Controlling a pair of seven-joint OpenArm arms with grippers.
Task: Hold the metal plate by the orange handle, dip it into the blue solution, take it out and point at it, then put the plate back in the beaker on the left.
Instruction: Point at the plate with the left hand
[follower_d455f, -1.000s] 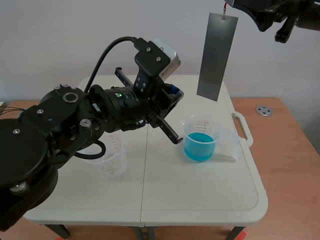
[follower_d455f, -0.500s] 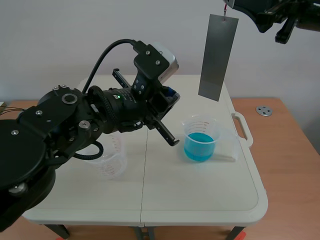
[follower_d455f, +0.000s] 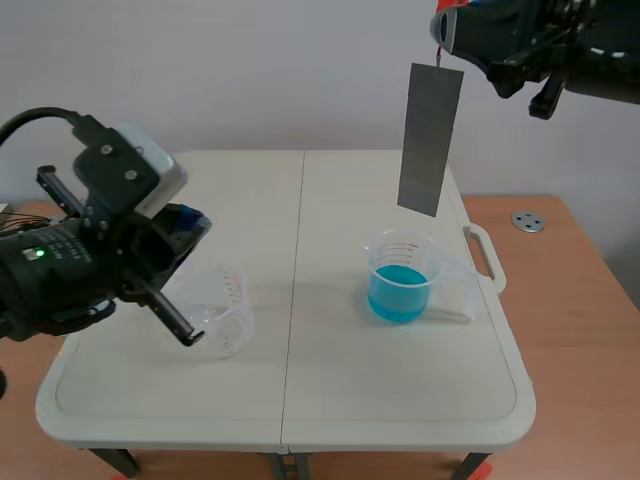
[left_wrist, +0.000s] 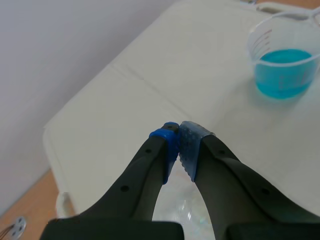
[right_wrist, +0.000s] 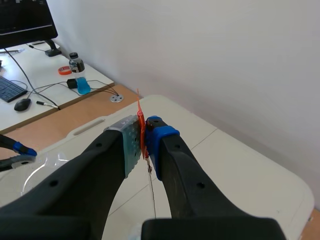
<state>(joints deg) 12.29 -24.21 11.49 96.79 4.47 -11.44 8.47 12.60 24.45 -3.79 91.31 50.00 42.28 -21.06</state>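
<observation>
Thin flat grey metal plate (follower_d455f: 431, 140) hangs upright in the air, high above and a bit behind the clear plastic beaker of blue solution (follower_d455f: 401, 278), not touching it. Small orange handle (right_wrist: 141, 131) at its top is pinched between the pads of the right gripper (right_wrist: 142, 135), clamped tight. Left gripper (left_wrist: 179, 142) has fingers pressed together on nothing and sits low just over the empty clear plastic beaker on the left (follower_d455f: 222, 312), well apart from the plate.

Step, as a judgement: plate is out of the liquid, so the pointing or the return is in hand; can't tell if it's wet. The return calls for carrying the plate left over the empty beaker and lowering it straight in. The left arm crowds that beaker and likely needs to clear.

Count: one plate, one handle, two beakers (one blue-filled, one empty), two grippers, one white folding table (follower_d455f: 330, 400).
</observation>
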